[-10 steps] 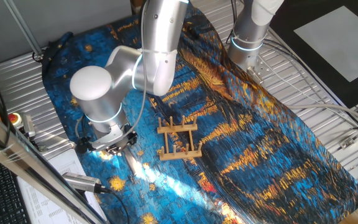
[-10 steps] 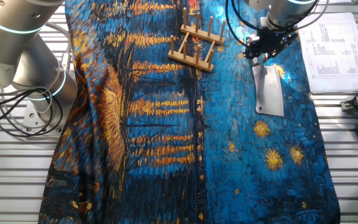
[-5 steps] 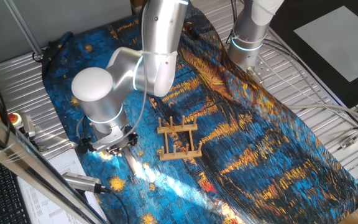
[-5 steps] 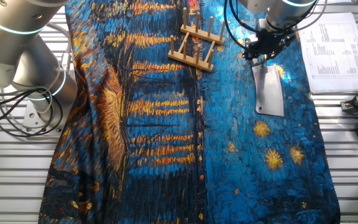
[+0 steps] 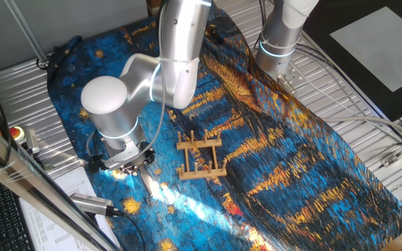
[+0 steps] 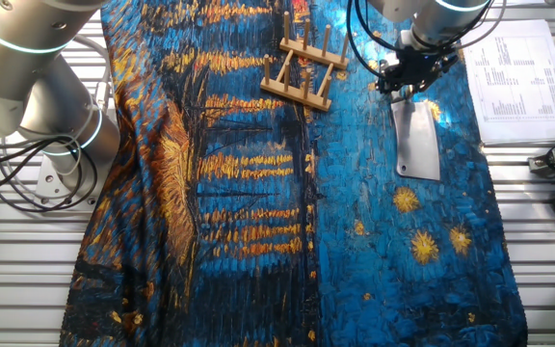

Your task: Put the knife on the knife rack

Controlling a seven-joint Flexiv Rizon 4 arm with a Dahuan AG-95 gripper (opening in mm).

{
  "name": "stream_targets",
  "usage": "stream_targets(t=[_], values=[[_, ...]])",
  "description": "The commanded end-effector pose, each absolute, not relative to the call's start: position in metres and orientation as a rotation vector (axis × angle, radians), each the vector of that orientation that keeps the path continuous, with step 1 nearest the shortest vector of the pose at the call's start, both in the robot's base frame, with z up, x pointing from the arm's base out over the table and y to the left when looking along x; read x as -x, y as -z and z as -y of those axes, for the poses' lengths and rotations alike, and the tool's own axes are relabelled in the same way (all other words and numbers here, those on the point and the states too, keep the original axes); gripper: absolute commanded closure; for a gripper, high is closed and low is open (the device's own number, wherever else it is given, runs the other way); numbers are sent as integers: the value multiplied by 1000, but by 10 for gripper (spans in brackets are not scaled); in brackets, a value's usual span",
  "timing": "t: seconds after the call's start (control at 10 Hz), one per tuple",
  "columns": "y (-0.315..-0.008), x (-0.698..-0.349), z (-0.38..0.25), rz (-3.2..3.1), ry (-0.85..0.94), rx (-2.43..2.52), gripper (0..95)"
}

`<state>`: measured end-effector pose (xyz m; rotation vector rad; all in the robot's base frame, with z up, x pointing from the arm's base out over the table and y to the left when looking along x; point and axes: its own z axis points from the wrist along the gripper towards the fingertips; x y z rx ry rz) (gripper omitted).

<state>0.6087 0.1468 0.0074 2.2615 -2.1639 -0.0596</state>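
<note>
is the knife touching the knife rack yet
Apart. The other fixed view shows the knife lying flat on the cloth, with a clear strip of blue cloth between it and the knife rack.

Dull grey metal knife [image 6: 416, 142], pale bare-wood knife rack [image 6: 303, 66], glossy painted-look cloth [image 6: 258, 222], ribbed metal table [image 6: 27, 280]

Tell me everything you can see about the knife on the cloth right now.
The knife is a small cleaver with a broad, rectangular, dull-grey metal blade, with what looks like a small hole near its far corner. It lies flat on the blue and gold painted cloth, apart from the wooden knife rack. Its handle end sticks out from under the end effector, which sits right over the knife; whether the fingers have closed on it cannot be made out. In the one fixed view only the narrow handle shows.
</note>
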Motion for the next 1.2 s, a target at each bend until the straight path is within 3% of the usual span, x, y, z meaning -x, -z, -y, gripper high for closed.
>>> stream_targets(t=[0.1,0.8,0.9,1.2], values=[[-7,-609,-147,2163,61,-2263,570],[-5,-608,-147,2150,62,-2276,570],[-5,-608,-147,2150,61,-2277,760],[-5,-608,-147,2148,47,-2287,760]])
